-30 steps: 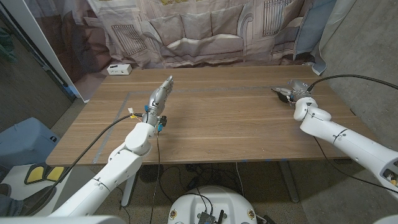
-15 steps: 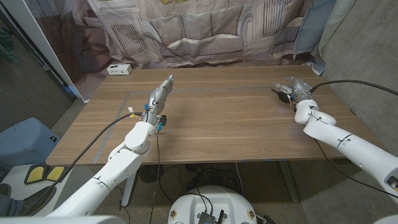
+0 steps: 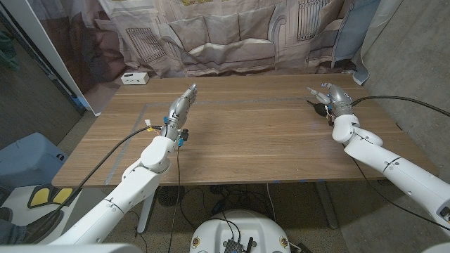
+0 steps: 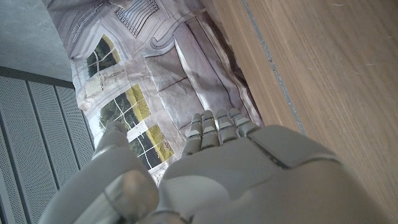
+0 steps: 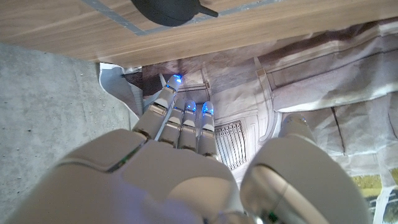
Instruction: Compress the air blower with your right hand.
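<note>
The air blower is a small black bulb with a short nozzle, lying on the wooden table near its far right corner. In the right wrist view the blower lies free on the wood beside a grey tape line. My right hand hovers just beyond and right of it, fingers stretched out and apart, holding nothing; its fingers point past the table edge. My left hand stands at the left middle of the table, fingers straight, empty.
A small white box sits at the far left corner. A printed curtain hangs right behind the table's far edge. A grey tape line runs across the tabletop. Cables trail from both arms.
My right hand has lifted off the blower and drawn toward the far right edge, turning as it went; the black bulb now shows uncovered. The left arm has not moved.
</note>
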You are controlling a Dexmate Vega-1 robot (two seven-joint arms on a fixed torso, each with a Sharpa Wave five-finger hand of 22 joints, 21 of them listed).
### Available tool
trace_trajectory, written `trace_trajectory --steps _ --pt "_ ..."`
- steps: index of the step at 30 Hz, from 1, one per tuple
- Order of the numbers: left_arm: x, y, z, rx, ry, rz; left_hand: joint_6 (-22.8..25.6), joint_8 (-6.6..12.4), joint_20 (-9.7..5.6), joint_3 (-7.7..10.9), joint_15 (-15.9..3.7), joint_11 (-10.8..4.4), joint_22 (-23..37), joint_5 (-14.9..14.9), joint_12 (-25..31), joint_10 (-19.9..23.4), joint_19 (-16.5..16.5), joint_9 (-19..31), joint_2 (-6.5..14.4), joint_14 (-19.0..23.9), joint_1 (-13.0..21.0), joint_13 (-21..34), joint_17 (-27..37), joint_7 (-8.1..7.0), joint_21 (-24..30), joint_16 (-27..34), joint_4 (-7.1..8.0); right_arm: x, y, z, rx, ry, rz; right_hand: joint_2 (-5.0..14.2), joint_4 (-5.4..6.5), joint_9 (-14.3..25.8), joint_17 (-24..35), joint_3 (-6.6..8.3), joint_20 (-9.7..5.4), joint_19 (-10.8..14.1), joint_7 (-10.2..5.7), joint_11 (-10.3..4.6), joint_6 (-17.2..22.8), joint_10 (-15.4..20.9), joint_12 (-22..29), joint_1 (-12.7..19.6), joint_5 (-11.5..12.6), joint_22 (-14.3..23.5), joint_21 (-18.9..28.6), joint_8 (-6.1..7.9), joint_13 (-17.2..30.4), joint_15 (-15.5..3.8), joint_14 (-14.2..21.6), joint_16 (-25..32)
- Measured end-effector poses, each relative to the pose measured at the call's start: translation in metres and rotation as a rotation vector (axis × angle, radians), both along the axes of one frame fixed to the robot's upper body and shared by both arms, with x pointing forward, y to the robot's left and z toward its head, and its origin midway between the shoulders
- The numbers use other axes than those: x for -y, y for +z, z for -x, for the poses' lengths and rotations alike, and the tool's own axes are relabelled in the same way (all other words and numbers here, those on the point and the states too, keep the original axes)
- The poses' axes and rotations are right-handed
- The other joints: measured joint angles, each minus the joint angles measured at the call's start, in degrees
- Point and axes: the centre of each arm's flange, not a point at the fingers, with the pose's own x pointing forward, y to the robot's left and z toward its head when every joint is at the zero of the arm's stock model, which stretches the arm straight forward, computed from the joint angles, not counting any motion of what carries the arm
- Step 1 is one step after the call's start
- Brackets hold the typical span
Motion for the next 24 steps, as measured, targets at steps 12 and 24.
trace_trajectory --steps 12,24 --pt "0.004 0.002 -0.002 0.002 -0.009 -0.006 0.00 0.00 0.00 -0.01 0.00 0.00 0.00 0.00 0.00 0.00 0.00 0.00 0.00 0.00 0.00 0.00 0.00 0.00 0.00 0.00 0.00 -0.007 0.001 0.008 0.075 0.131 -0.106 0.00 -0.01 0.05 -0.17 0.00 -0.21 0.22 -0.21 0.33 1.02 0.96 0.66 0.00 0.00 0.00 0.29 0.44 -0.01 -0.11 0.51 0.00" --pt "0.008 0.006 -0.003 0.012 -0.014 -0.006 -0.01 0.00 0.00 -0.01 0.00 0.11 0.00 0.00 0.00 0.10 0.00 0.00 0.00 0.00 0.00 0.00 0.00 0.00 0.00 0.00 0.01 -0.014 0.003 0.015 0.131 0.305 -0.191 0.00 -0.28 0.05 -0.43 0.27 -0.21 0.22 -0.21 0.22 1.02 1.25 0.66 0.01 0.39 0.00 0.29 0.44 -0.01 -0.11 0.51 0.00"
